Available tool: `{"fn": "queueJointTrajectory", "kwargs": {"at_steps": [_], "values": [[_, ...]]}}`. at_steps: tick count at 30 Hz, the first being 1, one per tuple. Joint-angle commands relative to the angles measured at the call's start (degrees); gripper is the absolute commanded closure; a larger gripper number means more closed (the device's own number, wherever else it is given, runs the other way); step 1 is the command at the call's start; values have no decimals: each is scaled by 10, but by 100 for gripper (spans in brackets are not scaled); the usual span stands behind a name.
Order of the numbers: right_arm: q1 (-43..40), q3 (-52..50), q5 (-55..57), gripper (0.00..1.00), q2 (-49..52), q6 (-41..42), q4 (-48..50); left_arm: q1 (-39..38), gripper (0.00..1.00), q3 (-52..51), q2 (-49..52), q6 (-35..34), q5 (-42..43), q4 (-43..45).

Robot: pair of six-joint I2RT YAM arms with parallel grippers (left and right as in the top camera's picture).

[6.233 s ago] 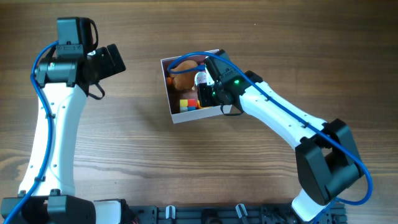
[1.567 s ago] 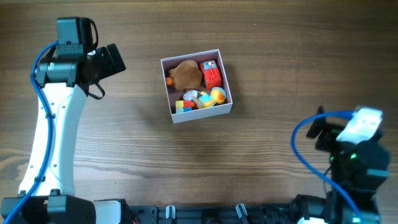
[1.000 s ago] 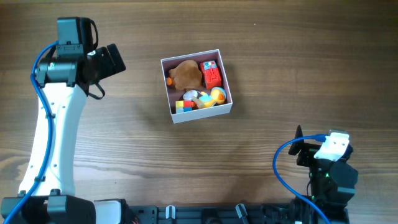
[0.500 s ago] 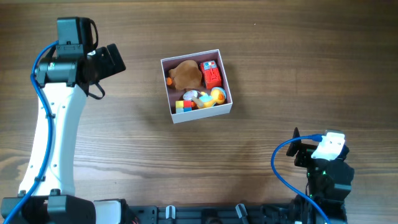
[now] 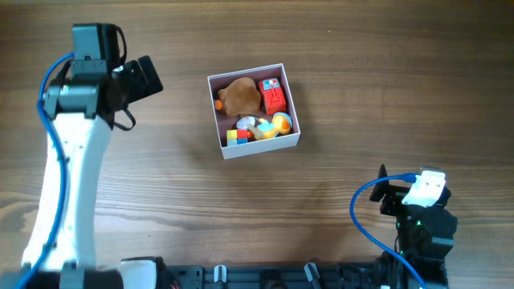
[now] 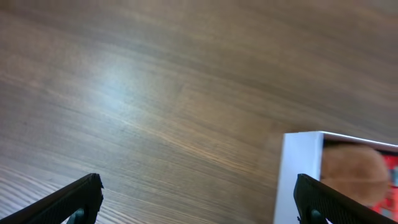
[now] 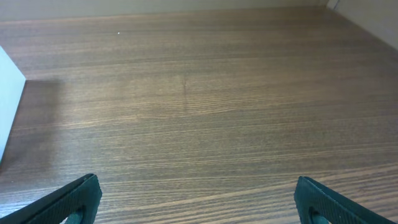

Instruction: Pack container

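Note:
The container (image 5: 262, 148), a white-walled square box, stands in the middle of the table. It holds a brown plush (image 5: 239, 96), a red block (image 5: 273, 95), a yellow duck (image 5: 281, 123) and a coloured cube (image 5: 238, 136). My left gripper (image 5: 151, 76) hovers to the box's left, open and with nothing in it. Its wrist view shows the container's white corner (image 6: 298, 177) and the plush (image 6: 351, 169) beside the right fingertip (image 6: 314, 198). My right gripper (image 5: 385, 195) is folded back at the front right, open (image 7: 198, 200) over bare wood. The box's wall (image 7: 9, 106) shows at its far left.
Bare wooden tabletop (image 5: 345, 72) lies all around the container. A black rail (image 5: 265, 274) runs along the front edge between the two arm bases.
The right arm left the container, pulled back to the front right corner and now rests there. The left arm's lower link has shifted slightly. Some toys have moved.

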Motion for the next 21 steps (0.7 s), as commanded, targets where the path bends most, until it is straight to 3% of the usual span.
{"fn": "queueJointTrajectory", "kwargs": {"at_steps": [1,7,17,21], "values": [[-3,-5,-9,1,-9,1,0,-18,0,-6,-108,1,-26,0],[-3,-5,-9,0,-9,1,0,-18,0,-106,-273,1,-31,48],[-3,-5,-9,0,-9,1,0,-18,0,-483,-592,-6,-11,210],[-3,-5,-10,0,-9,1,0,-18,0,-581,-680,-6,12,245]]}}
